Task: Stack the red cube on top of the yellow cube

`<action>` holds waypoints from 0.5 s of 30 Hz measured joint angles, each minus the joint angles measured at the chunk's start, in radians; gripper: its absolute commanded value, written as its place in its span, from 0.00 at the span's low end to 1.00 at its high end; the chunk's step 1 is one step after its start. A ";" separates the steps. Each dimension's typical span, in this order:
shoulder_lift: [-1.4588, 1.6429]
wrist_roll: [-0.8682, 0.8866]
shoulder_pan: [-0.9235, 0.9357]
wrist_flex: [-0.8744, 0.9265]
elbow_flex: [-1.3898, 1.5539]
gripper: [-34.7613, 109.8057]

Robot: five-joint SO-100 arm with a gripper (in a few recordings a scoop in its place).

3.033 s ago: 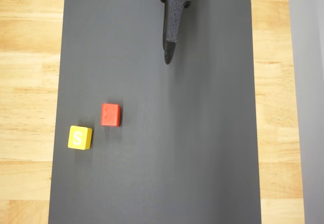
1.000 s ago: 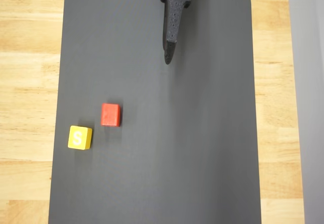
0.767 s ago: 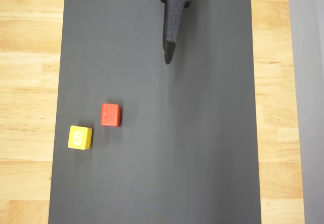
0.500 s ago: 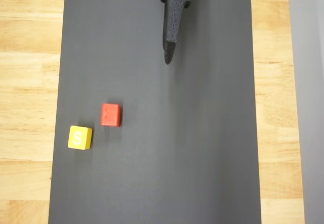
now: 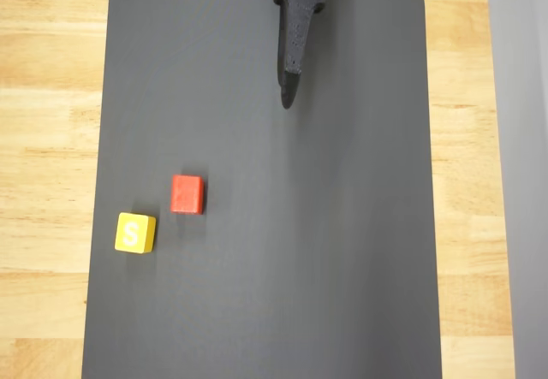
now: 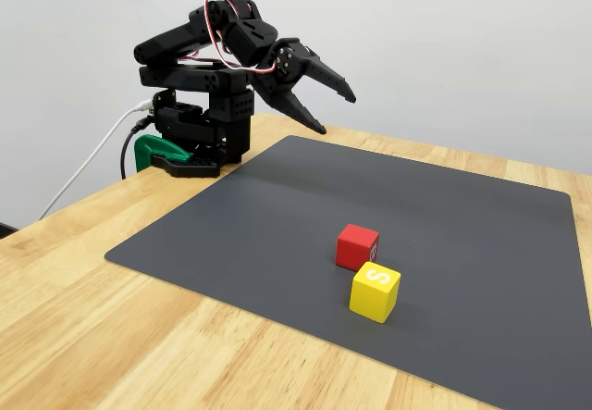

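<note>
The black pincer [image 6: 335, 114] hangs in the air above the far end of a dark grey mat [image 6: 481, 225], its two tapered fingers parted in a moderate V and holding nothing, as the fixed view shows. The arm is folded back over its base at the table's corner, a pose that reads as a resting start, with the reach toward the blocks judged not yet begun. From overhead the pincer [image 5: 289, 97] appears as a single dark wedge pointing down the mat, so the gap between its fingers cannot be read from that angle.

Well apart from the pincer, down the mat and off to the picture's left in the overhead view, sits the red cube [image 5: 187, 194], flat on the mat with a white letter on one of its side faces. Just beyond it, further from the pincer and nearer the mat's left edge, lies the yellow cube [image 5: 135, 233], a white "S" on its upturned face. In the fixed view the two blocks sit very close, corner near corner; whether they touch cannot be told. Both are about the same size, square-edged and upright. The mat rests on a pale wooden table [image 6: 83, 336].
</note>
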 measured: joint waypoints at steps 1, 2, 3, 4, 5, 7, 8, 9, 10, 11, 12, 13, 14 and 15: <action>0.000 0.000 0.003 0.000 0.000 0.42; 0.000 0.000 0.005 0.000 0.000 0.42; 0.000 0.000 0.005 0.000 0.000 0.42; 0.000 0.000 0.005 0.000 0.000 0.42; 0.000 0.000 0.003 0.000 0.000 0.42; 0.000 0.000 0.003 0.000 0.000 0.42; 0.000 0.000 0.003 0.000 0.000 0.42; 0.000 0.000 0.003 0.000 0.000 0.41; 0.000 0.000 0.003 0.000 0.000 0.40; 0.000 0.000 0.003 0.000 0.000 0.39; 0.000 0.000 0.003 0.000 0.000 0.38; 0.000 0.000 0.003 0.000 0.000 0.35; 0.000 0.000 0.003 0.000 0.000 0.32; 0.000 0.000 0.003 0.000 0.000 0.30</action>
